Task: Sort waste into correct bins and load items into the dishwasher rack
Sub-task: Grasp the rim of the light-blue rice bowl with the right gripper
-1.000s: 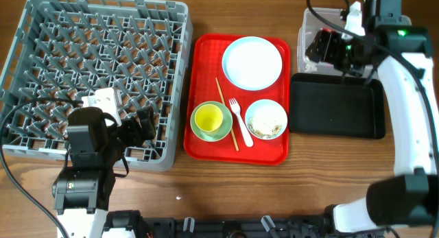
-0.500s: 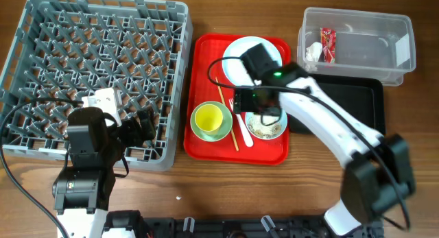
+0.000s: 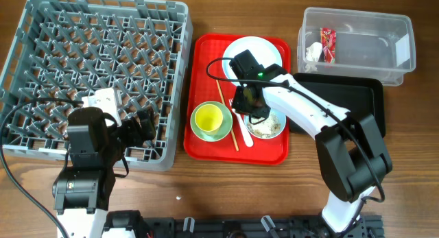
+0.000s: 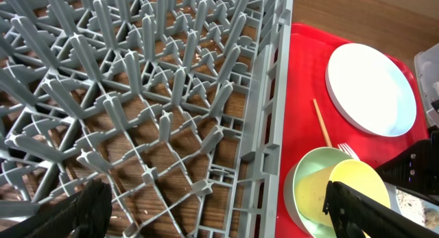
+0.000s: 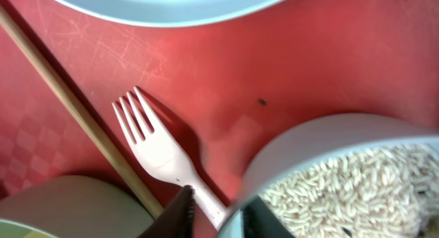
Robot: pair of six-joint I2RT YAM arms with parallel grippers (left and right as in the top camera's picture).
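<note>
On the red tray, my right gripper (image 3: pixel 252 113) is down at the left edge of the pale blue bowl (image 3: pixel 273 128), which holds rice scraps (image 5: pixel 343 190). In the right wrist view the gripper (image 5: pixel 226 210) is closing on the bowl's rim (image 5: pixel 322 128), one finger inside and one outside against the white fork (image 5: pixel 154 149). The chopstick (image 5: pixel 68 101) lies left of the fork. The plate (image 3: pixel 269 54), yellow-green cup (image 3: pixel 209 118) and saucer (image 3: pixel 198 132) also stand on the tray. My left gripper (image 4: pixel 216 214) hangs open over the grey rack (image 3: pixel 180 66).
The clear tub (image 3: pixel 363 22) at the back right holds the red wrapper (image 3: pixel 328 42) and the white tissue (image 3: pixel 313 53). The black tray (image 3: pixel 357 108) lies in front of it. The red tray (image 3: pixel 206 138) sits between the rack and the bins.
My right arm has swung from the clear tub to the red tray, and its jaws are closing onto the bowl's rim. The left arm has not moved.
</note>
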